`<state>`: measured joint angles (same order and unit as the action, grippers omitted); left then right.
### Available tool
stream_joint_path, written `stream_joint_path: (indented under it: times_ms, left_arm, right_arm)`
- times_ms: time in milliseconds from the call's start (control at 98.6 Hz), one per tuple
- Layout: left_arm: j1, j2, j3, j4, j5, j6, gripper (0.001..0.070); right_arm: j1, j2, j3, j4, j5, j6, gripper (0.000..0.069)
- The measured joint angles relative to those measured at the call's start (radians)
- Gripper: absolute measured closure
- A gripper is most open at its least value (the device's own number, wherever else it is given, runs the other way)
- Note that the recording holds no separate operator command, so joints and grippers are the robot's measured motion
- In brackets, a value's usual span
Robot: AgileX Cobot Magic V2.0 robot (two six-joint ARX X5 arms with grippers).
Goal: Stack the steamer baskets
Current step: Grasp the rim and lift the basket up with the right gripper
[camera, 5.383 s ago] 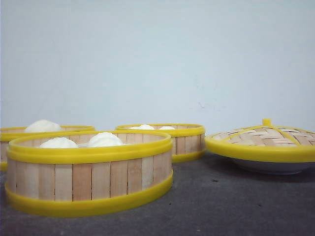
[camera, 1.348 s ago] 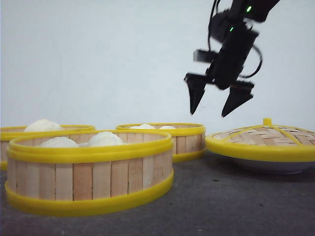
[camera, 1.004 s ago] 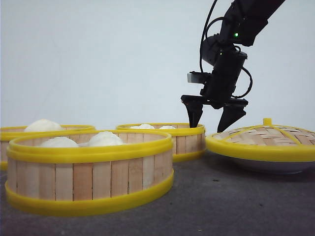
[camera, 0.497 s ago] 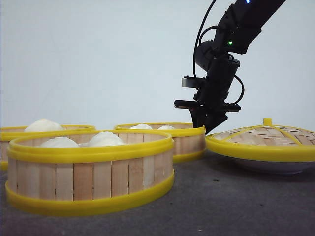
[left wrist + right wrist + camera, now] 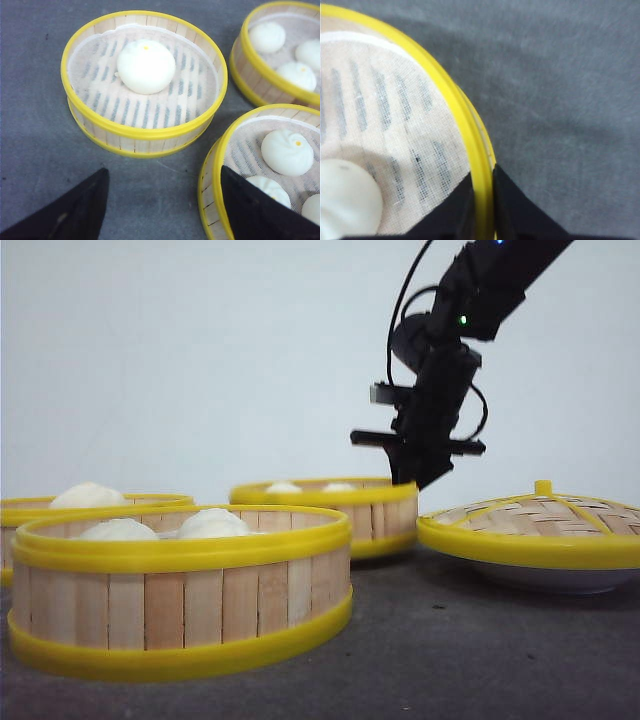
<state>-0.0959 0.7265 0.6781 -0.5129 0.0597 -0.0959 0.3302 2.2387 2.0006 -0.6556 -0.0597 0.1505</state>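
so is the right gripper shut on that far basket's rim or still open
Shut: the right gripper pinches the far basket's yellow rim between its fingers.

The front view sits low, almost at table height, facing a pale wall, with the nearest steamer basket (image 5: 180, 590) close to the lens; the left wrist view looks steeply down on three baskets, including the single-bun basket (image 5: 144, 80). The right wrist view looks down from very close at the rim of the far basket (image 5: 470, 145) (image 5: 325, 515); the front view shares it.
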Motion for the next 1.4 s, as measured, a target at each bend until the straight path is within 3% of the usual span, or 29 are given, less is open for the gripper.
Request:
stream_joint_path:
  times_ms: [385, 608, 781, 902, 1399]
  left_arm:
    - [0.000, 0.000, 0.000, 0.000, 0.000, 0.000, 0.0281]
    - [0.000, 0.000, 0.000, 0.000, 0.000, 0.000, 0.0281]
    - [0.000, 0.000, 0.000, 0.000, -0.001, 0.000, 0.0281]
    - [0.000, 0.000, 0.000, 0.000, -0.001, 0.000, 0.0281]
    - [0.000, 0.000, 0.000, 0.000, -0.001, 0.000, 0.0281]
  right_arm:
    - [0.009, 0.000, 0.341, -0.388, -0.005, 0.059, 0.0665]
    - [0.053, -0.016, 0.380, -0.574, -0.004, 0.063, 0.0665]
    - [0.118, -0.062, 0.380, -0.633, 0.003, 0.064, 0.0665]
    - [0.159, -0.103, 0.380, -0.679, 0.061, 0.064, 0.0665]
    - [0.304, -0.162, 0.380, -0.695, 0.132, 0.064, 0.0665]
